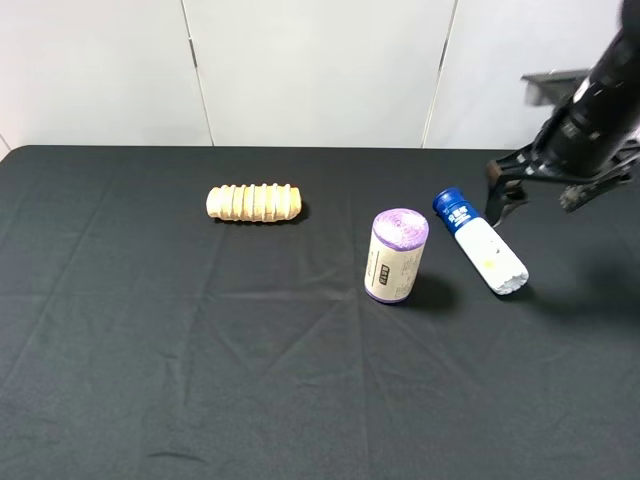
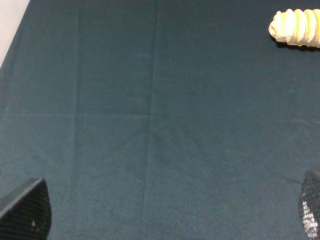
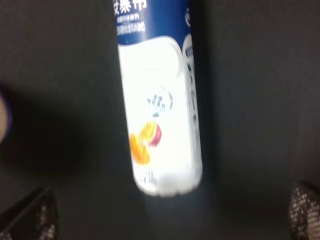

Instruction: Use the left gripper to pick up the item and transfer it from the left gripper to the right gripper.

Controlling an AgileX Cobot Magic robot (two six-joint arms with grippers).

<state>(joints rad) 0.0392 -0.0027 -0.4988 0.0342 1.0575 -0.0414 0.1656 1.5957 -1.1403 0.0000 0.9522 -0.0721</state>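
Note:
The item, a white bottle (image 1: 480, 240) with a blue cap, lies on its side on the black cloth at the right, cap toward the back. It fills the right wrist view (image 3: 160, 115), showing its blue label and small orange picture. My right gripper (image 1: 535, 195) hangs open and empty well above the table, to the right of the bottle's cap end; its fingertips sit wide apart in the right wrist view (image 3: 167, 220). My left gripper (image 2: 167, 215) is open and empty over bare cloth, far from the bottle. It is out of the exterior high view.
A purple-topped cream roll (image 1: 396, 255) stands upright just left of the bottle. A ridged tan bread-like log (image 1: 254, 202) lies further left and back, also in the left wrist view (image 2: 296, 27). The black cloth (image 1: 200, 350) covers the table; a white wall stands behind.

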